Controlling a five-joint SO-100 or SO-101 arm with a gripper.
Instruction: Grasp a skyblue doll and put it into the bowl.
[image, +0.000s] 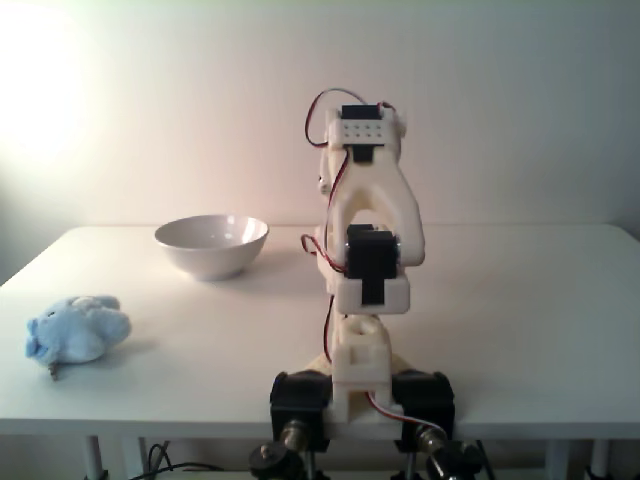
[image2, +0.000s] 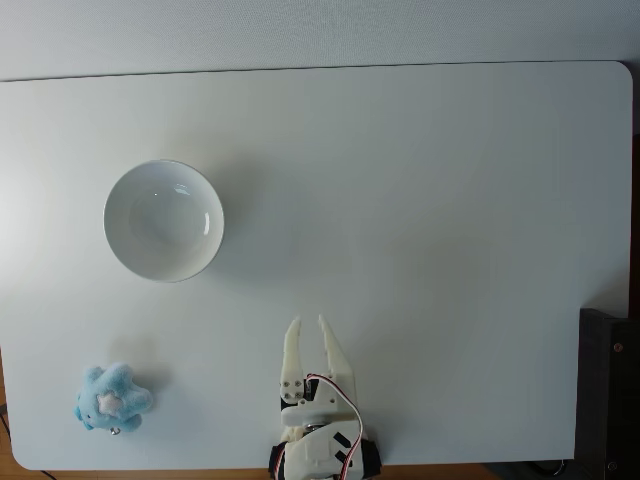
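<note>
One arm (image: 365, 270) stood folded at near table (image2: 450, 200) edge. Gripper (image2: 308, 325) seen from above: fingers parted slightly, grasping nothing. Skyblue doll (image2: 111, 399) lay on table near front-left corner in that view, well apart from gripper. Bowl (image2: 164, 220) sat upright beyond doll, nothing visible inside.

Skyblue doll (image: 78, 329) lies at lower left on the white counter (image: 520, 320). White bowl (image: 212, 245) stands upright at centre left, well apart from it. Folded white arm (image: 365, 250) rises at centre.
</note>
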